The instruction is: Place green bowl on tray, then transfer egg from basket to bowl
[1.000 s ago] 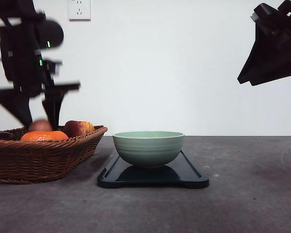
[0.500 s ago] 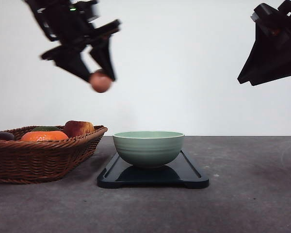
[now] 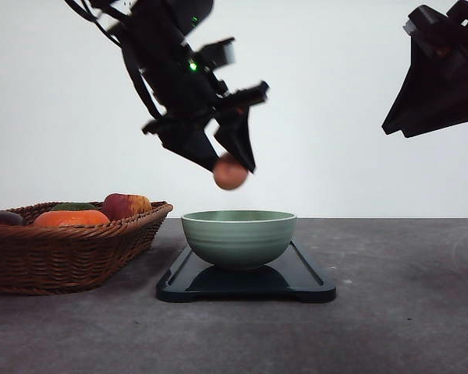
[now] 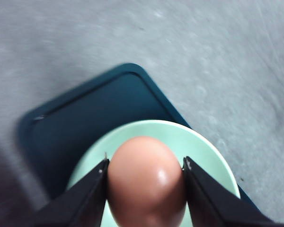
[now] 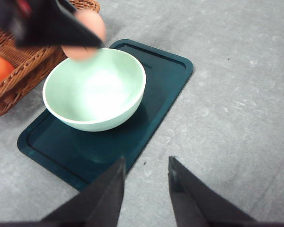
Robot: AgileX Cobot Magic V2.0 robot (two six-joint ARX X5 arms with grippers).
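The left gripper (image 3: 232, 167) is gripping the egg (image 3: 230, 172) between its two fingers, and it is hanging in the air above the bowl (image 3: 239, 238). The bowl is already sitting on the tray (image 3: 304, 276), so the first part of the task looks done; what is remaining is to put the egg inside the bowl.

The relation that matters is egg to bowl. In the front view the egg is hanging above the bowl's rim with clear air between them, and it is standing slightly to the robot's left of the bowl's middle. In the left wrist view the egg (image 4: 146, 182) is covering the near part of the bowl (image 4: 203, 146), and the pale inside of the bowl is showing around it, so the egg is over the opening and not outside the rim. The arm is leaning in from the basket (image 3: 70, 249) side, and the fingers are pointing down and toward the bowl.

In my judgement the next move is mostly a straight descent, perhaps with a small shift toward the centre, before the fingers are letting go. Dropping from this height could crack the egg.

The right gripper (image 5: 146, 184) is standing with its fingers apart and holding nothing, high up on the robot's right side, well apart from the bowl. The left arm is clearly the nearer one.
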